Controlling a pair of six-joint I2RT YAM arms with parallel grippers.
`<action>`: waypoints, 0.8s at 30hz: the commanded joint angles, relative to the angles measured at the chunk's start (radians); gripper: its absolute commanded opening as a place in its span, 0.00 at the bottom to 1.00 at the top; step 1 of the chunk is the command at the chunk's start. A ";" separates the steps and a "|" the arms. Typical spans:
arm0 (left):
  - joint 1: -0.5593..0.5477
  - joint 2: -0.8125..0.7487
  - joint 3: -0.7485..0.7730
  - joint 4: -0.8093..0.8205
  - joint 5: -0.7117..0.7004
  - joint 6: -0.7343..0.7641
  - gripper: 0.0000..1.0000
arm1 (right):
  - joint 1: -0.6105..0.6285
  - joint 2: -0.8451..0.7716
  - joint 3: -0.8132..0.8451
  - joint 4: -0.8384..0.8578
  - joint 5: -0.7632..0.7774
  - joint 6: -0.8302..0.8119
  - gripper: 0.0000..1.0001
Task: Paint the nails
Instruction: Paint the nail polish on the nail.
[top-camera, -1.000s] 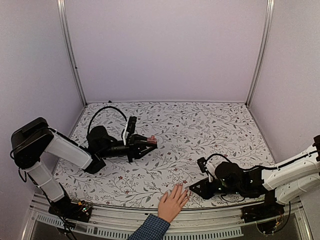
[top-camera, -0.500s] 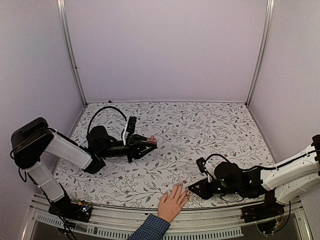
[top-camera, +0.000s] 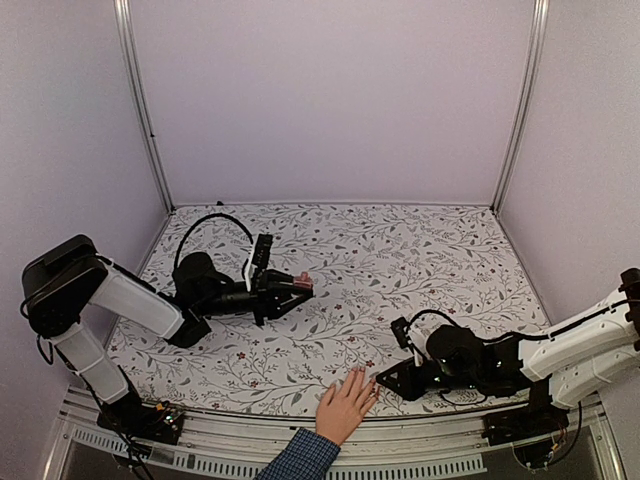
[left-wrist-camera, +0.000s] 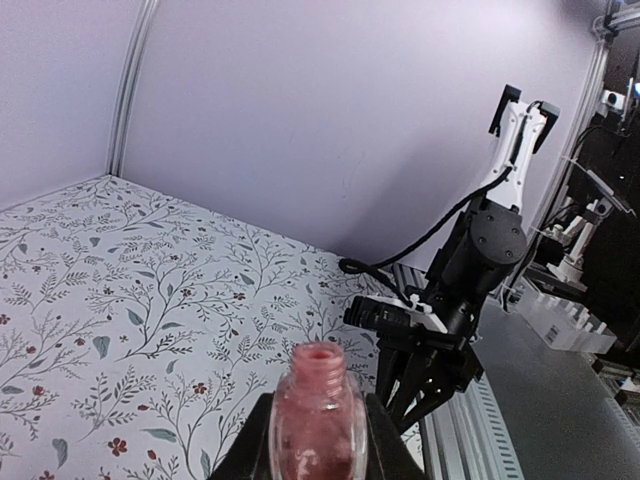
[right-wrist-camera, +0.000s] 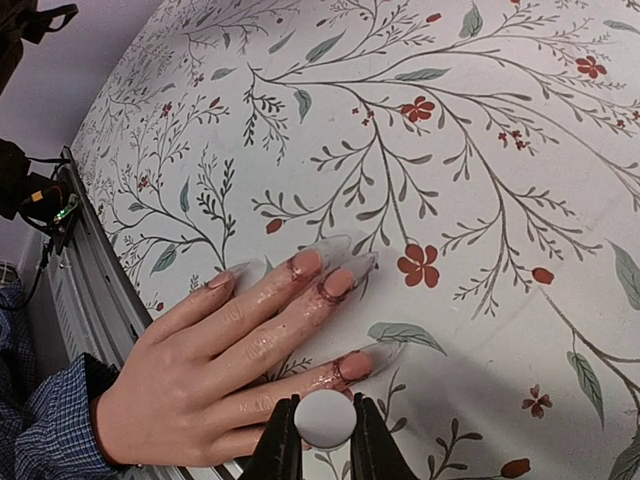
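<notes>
While the left gripper (top-camera: 287, 289) holds the small open pink glass bottle (left-wrist-camera: 318, 425) in its jaws, the right gripper (top-camera: 389, 381), jaws pinching a round white cap (right-wrist-camera: 323, 418), creeps closer to the long nails (right-wrist-camera: 306, 263) of the pale hand (right-wrist-camera: 205, 365) at the near edge of the flowered table (top-camera: 420, 250), probably ready to paint.

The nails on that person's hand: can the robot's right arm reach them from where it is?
Probably yes. The right hand, shut on a white cap, sits just beside the person's outstretched fingers, and nothing lies between it and the nails.
</notes>
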 joint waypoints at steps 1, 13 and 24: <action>0.016 -0.007 -0.008 0.044 0.006 0.006 0.00 | 0.006 0.015 0.004 0.016 -0.007 -0.003 0.00; 0.018 -0.005 -0.006 0.043 0.008 0.005 0.00 | 0.006 0.016 0.000 0.004 0.016 0.015 0.00; 0.018 -0.005 -0.005 0.040 0.012 0.007 0.00 | 0.006 0.029 0.010 -0.023 0.044 0.035 0.00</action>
